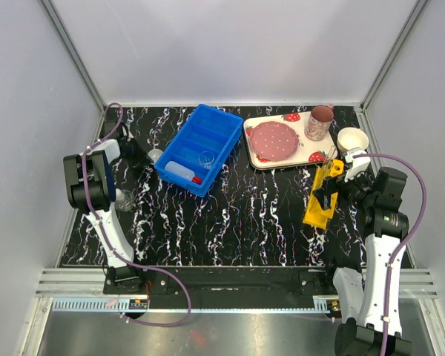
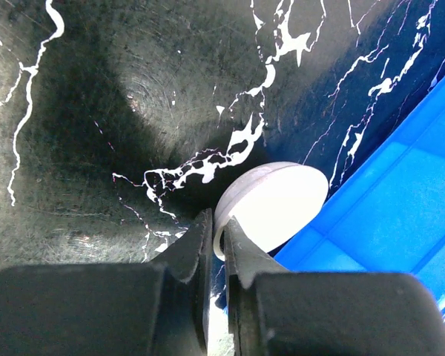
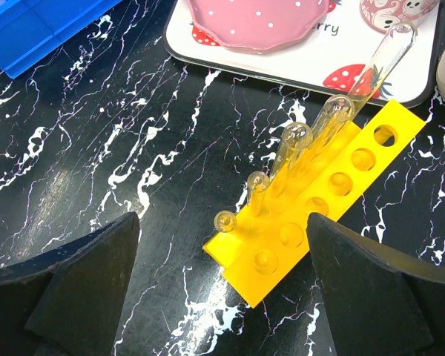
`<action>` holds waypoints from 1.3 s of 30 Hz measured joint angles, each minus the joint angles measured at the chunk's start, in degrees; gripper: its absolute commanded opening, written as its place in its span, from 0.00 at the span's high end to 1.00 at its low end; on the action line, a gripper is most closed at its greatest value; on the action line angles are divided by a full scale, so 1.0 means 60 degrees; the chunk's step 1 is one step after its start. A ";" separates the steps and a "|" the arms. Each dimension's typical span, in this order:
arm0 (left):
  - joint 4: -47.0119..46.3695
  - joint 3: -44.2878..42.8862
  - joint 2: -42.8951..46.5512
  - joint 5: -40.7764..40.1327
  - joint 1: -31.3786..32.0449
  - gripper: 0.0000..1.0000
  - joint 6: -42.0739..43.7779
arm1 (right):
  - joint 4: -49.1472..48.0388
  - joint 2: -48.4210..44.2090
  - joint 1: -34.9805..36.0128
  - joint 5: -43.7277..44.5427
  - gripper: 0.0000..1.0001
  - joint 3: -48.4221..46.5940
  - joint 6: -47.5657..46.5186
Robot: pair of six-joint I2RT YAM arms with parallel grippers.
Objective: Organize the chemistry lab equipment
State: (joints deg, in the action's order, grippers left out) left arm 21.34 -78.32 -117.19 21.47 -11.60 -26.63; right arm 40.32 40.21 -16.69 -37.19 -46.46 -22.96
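Observation:
My left gripper (image 2: 216, 222) is shut on the rim of the tiny white round dish (image 2: 274, 204), which is tilted just beside the blue bin's wall; both also show in the top view, the gripper (image 1: 137, 153) and the dish (image 1: 155, 155). The blue bin (image 1: 200, 148) holds the squeeze bottle (image 1: 180, 171) with its red nozzle and a clear beaker (image 1: 206, 158). Another beaker (image 1: 124, 199) stands on the table near the left arm. My right gripper (image 3: 222, 222) is open above the near end of the yellow rack (image 3: 319, 200), which holds several clear tubes (image 3: 293, 144). The rack also shows in the top view (image 1: 320, 196).
A strawberry-print tray (image 1: 308, 152) with a pink plate stands at the back right, with a pink mug (image 1: 319, 122) on it and a cream bowl (image 1: 352, 139) beside it. The blue bin's wall (image 2: 400, 215) is close on the right of my left gripper.

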 measured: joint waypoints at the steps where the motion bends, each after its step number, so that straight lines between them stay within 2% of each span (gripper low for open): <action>1: -0.0007 0.0000 0.0000 -0.0011 0.0000 0.93 0.0000 | -0.0004 -0.0004 0.0000 0.0000 0.00 0.0000 0.0000; 10: -0.0124 0.0448 0.0790 -0.0463 -0.0138 0.97 -0.0066 | -0.0004 -0.0029 -0.0044 -0.0007 0.00 0.0000 0.0000; 20: -0.1184 0.1891 0.3810 -0.0663 -0.0404 0.97 -0.0539 | 0.0044 -0.0525 -0.0051 0.0244 0.00 -0.0022 -0.0004; 24: -0.1723 0.2754 0.4845 -0.0437 -0.0404 0.97 -0.0900 | 0.0627 -0.0605 -0.0058 0.0663 0.00 -0.0590 -0.0280; 28: -0.2324 0.3701 0.5778 0.0106 -0.0277 0.98 -0.1504 | 0.1461 -0.0495 -0.0062 0.0849 0.00 -0.1872 -0.0699; 33: -0.2914 0.4433 0.6900 0.0630 0.0718 0.97 -0.2051 | 0.2397 -0.0175 -0.0062 0.0477 0.00 -0.3592 -0.0940; 39: -0.3770 0.5053 0.8287 0.0812 0.3093 0.97 -0.2656 | 0.3344 0.0525 -0.0062 -0.0820 0.00 -0.4725 -0.1053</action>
State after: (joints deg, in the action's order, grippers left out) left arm -1.28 -48.01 -67.46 26.35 6.96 -42.57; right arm 60.38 43.35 -17.06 -42.11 -74.81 -29.28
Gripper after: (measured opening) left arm 0.074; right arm 0.994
